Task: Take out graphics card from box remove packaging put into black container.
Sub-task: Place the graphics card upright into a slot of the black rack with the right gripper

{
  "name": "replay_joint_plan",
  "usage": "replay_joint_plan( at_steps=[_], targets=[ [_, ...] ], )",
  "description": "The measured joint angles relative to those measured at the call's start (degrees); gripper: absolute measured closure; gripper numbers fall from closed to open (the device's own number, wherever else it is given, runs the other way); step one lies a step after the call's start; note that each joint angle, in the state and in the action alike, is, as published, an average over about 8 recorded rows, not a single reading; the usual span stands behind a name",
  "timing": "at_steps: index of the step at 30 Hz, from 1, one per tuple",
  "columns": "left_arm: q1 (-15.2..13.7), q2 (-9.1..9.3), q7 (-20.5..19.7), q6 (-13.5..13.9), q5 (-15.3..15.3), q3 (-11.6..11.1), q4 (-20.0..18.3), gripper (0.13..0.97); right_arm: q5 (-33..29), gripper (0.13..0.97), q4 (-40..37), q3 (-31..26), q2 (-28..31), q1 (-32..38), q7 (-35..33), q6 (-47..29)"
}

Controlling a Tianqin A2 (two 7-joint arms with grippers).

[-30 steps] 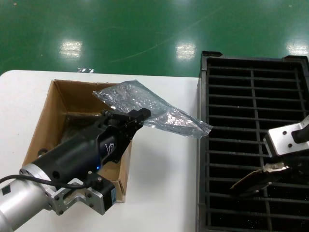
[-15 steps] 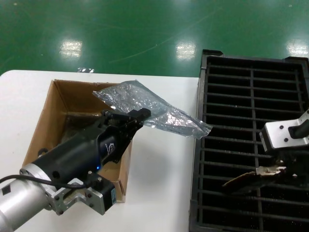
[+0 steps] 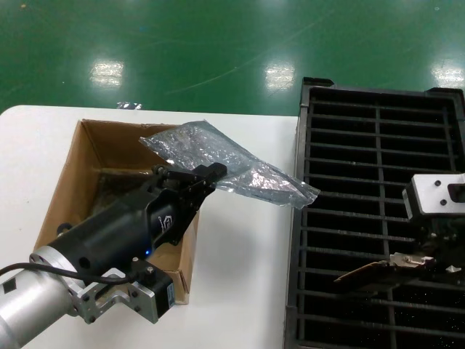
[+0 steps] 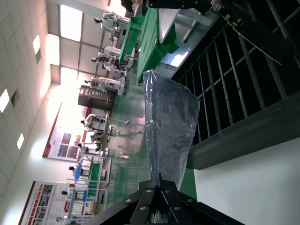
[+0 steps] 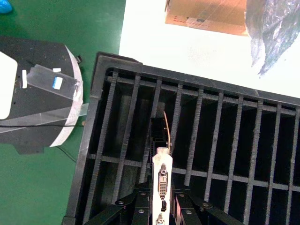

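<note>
the black container (image 3: 378, 145) is the biggest thing here, and it sits right under the right gripper (image 3: 425, 260), so the card can go down between its long ribs. the white table (image 3: 247, 276) lies under the left gripper (image 3: 211, 173) and carries the box (image 3: 69, 182), which stands just below and behind that gripper with its top open. the left gripper is pinched tight on one end of the packaging (image 3: 232, 163) and holds it up in the air, away from the right gripper, most likely to keep the empty bag out of the way while the card is put down. the bag looks flat and see-through, so it seems nothing is left in it. the graphics card (image 3: 367, 273) sticks out sideways from the right gripper, low over the container. in the right wrist view the gripper's dark fingers (image 5: 140, 206) squeeze the card's silver end (image 5: 161, 187) on both sides, and the card reaches out over one slot, so it is held by its end so the thin board can slide in. i cannot tell how far the card's far edge is from the bottom of the slot, because it is dark down there. the near part of the container is cut off, and the inside of the box is too dark to see what is in it.
</note>
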Motion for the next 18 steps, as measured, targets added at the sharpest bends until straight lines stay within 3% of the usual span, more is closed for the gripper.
replay_joint_plan(
  at_steps=[13, 18],
  targets=[
    [0.0, 0.00, 0.0, 0.0, 0.0, 0.0, 0.0, 0.958, -1.9, 0.903, 1.5, 0.0, -1.2, -0.4, -1.2, 0.0],
    [0.0, 0.00, 0.0, 0.0, 0.0, 0.0, 0.0, 0.958, -2.2, 0.853, 2.3, 0.0, -1.8, -0.4, -1.4, 0.0]
  ],
)
